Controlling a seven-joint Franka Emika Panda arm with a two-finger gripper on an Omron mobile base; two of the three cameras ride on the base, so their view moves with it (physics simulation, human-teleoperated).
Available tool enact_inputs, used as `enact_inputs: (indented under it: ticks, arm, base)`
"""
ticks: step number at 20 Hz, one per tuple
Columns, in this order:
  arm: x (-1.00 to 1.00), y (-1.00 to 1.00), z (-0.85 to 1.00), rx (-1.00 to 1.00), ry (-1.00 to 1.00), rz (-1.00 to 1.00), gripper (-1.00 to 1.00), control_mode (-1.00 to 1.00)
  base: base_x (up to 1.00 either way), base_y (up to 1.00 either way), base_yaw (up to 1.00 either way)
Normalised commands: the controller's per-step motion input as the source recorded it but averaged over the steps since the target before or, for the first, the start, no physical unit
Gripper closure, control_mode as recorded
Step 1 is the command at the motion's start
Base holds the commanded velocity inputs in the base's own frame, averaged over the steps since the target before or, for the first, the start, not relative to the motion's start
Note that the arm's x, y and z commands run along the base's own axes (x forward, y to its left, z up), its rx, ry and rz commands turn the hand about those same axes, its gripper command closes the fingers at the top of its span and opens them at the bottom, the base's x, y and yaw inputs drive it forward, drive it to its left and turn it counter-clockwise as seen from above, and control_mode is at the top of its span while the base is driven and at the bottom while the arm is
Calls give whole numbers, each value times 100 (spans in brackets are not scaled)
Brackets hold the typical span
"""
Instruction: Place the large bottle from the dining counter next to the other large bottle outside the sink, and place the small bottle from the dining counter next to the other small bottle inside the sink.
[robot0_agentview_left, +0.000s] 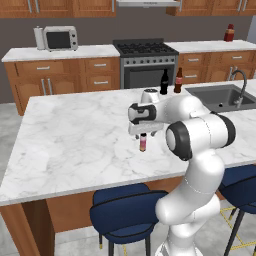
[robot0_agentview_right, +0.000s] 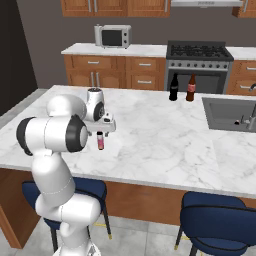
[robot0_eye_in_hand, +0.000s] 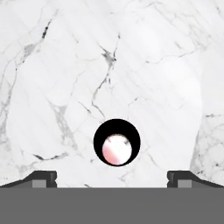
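1. Directly beneath the gripper (robot0_agentview_left: 144, 134) stands the small bottle (robot0_agentview_left: 143, 143), upright on the dining counter (robot0_agentview_left: 75, 135); the hand view looks straight down on its round dark cap and pale pink top (robot0_eye_in_hand: 117, 148), so its long axis runs vertically, in line with the gripper's approach.
2. Gripper state: jaws spread wide, nothing between them. In the hand view the two dark fingertips (robot0_eye_in_hand: 43, 178) sit well apart, one on each side of the bottle, which lies about midway between them and above their tips in that view.
3. Judgement: the coming move turns on a straight descent so the jaws flank the slim body before pinching.
4. Far and to the right on the same surface, the large bottle (robot0_agentview_left: 164, 82) and the other large bottle (robot0_agentview_left: 178, 81) stand close together, just left of the sink (robot0_agentview_left: 220, 97).
5. Materials and shapes: the surface is smooth white-grey marble with dark veins; the small bottle is a narrow pink-red cylinder, likely easy to tip; the large bottle is black with a narrow neck; its neighbour is red-brown; the sink is a dark grey rectangular basin with a curved metal tap (robot0_agentview_left: 241, 82).
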Motion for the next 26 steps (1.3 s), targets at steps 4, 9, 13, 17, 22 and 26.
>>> enact_inputs:
  ticks: [4,9,13,17,22,26]
  arm:
    - [4,0,-14,0,0,0,-100,-100]
    - [14,0,-1,0,0,0,-100,-100]
    - [4,0,15,0,-2,0,-100,-100]
    - [0,0,5,0,-4,0,-100,-100]
    - [1,0,-3,0,-1,0,-100,-100]
    - [1,0,-14,0,0,0,-100,-100]
  base:
    - [0,0,0]
    - [0,0,0]
    - [0,0,0]
    - [0,0,0]
    - [0,0,0]
    - [0,0,0]
